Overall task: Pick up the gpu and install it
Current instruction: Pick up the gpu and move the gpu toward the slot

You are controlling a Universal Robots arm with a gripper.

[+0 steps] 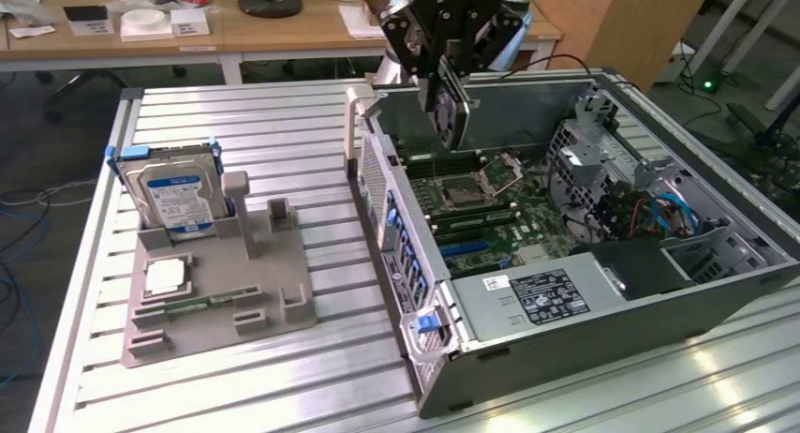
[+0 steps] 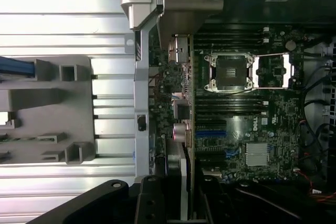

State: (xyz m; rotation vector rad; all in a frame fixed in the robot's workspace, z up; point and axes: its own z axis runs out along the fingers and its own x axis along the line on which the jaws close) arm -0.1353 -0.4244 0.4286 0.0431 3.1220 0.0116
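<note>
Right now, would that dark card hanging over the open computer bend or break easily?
Probably stiff: the gpu hangs straight below the gripper, no sag. Likely light, since a pinch at one edge carries it. Possibly fragile: it looks like a circuit card with a cooling fan.

**Open top, crowded floor inside the case**

The end effector [image 1: 445,91], clamped on the gpu [image 1: 451,124], hangs over the computer case [image 1: 400,255], whose top is wide open. Below, the motherboard [image 1: 494,203] is hemmed in: drive cage [image 1: 598,156] and cables [image 1: 657,213] on the exterior view's right, power supply [image 1: 538,297] at the near end. On the tabletop [image 1: 337,358], a bare lane runs between case and grey fixture [image 1: 219,283].
</note>
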